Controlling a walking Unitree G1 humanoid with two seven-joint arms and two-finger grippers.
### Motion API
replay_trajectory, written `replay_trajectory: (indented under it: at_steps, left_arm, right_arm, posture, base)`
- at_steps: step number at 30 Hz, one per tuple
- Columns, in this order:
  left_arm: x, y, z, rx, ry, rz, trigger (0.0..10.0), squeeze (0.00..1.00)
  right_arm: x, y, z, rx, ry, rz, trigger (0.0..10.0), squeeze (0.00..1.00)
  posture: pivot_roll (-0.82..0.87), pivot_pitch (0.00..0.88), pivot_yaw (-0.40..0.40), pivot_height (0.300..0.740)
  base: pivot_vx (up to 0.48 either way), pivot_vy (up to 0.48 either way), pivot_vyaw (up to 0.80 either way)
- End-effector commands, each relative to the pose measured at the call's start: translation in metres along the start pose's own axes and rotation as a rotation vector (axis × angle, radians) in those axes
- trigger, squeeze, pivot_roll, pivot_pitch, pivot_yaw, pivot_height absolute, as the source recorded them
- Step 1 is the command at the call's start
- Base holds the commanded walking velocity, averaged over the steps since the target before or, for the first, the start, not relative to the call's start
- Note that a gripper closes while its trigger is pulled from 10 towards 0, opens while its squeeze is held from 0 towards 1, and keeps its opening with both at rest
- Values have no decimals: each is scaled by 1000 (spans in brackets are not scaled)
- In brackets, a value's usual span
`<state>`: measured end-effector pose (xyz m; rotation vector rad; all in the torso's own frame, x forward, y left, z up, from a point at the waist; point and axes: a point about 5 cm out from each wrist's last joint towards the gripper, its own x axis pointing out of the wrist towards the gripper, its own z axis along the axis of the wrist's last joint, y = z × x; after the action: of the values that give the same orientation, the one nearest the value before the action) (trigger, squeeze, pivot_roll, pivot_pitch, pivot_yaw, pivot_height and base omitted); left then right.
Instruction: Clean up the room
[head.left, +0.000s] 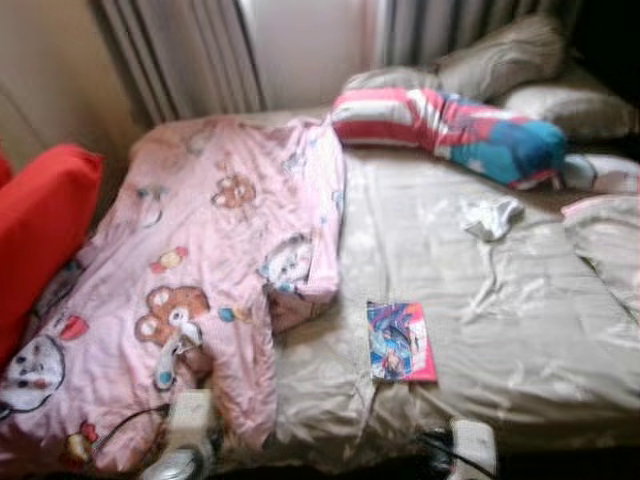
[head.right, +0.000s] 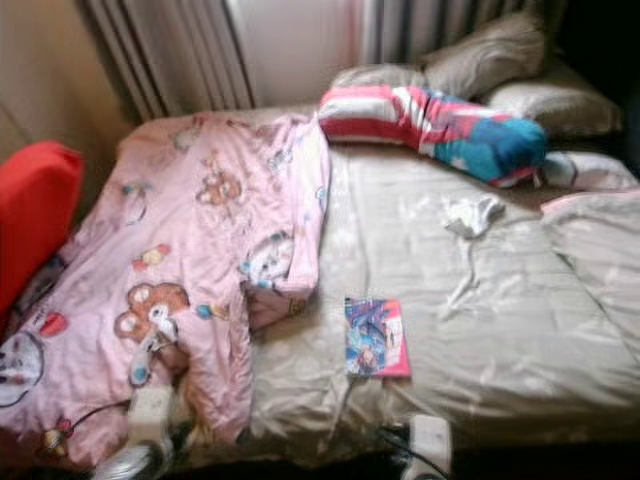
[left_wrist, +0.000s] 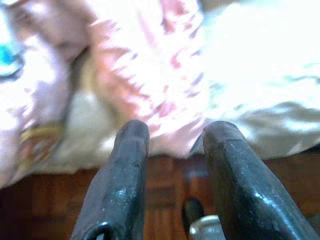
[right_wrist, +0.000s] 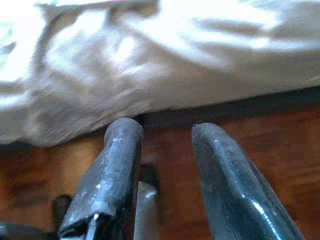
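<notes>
We see a bed (head.left: 520, 330) in beige sheet, pink cartoon blanket (head.left: 210, 270) draped over its left half down to the near edge. One magazine (head.left: 401, 341) lies flat near the front edge, one small white cloth (head.left: 491, 216) mid-bed. One striped bolster (head.left: 450, 125), three grey pillows (head.left: 500, 60) at the head. Red cushion (head.left: 40, 235) on the left. Left gripper (left_wrist: 172, 135) released, fingers apart, just at the blanket's hanging hem. Right gripper (right_wrist: 160, 135) also released, empty, before the sheet edge, above wood floor (right_wrist: 280, 135).

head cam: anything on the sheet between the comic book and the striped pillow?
Nothing but bare, wrinkled beige sheet between the book and the striped pillow. The white crumpled cloth sits off to the right. This shows in both eye views.
</notes>
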<state>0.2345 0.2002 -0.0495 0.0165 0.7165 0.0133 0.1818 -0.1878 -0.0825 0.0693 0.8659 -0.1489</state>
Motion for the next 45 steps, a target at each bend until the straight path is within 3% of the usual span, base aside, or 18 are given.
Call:
replay_trajectory:
  at_steps: [1,8,28,40,45]
  left_arm:
    - [-6,15,-16,11,59,38,10000,0]
    - [-6,15,-16,20,62,42,10000,0]
    - [-6,12,-16,3,61,33,10000,0]
    - [0,10,11,7,-58,18,10000,0]
    - [2,10,28,-43,-140,23,10000,0]
  right_arm:
    - [-1,11,-6,9,13,23,10000,0]
    - [-1,11,-4,11,6,24,10000,0]
    - [-1,14,-5,-20,17,42,10000,0]
    - [3,16,21,-18,-97,50,10000,0]
    - [4,25,41,-42,-203,92,10000,0]
  posture:
    - [-54,18,77,740]
    - [-54,20,76,740]
    - [-51,32,72,740]
    - [-54,48,66,740]
    - [-58,57,64,740]
  base:
    - [0,0,0]
    - [0,0,0]
    - [260,0,0]
    - [0,0,0]
    - [0,0,0]
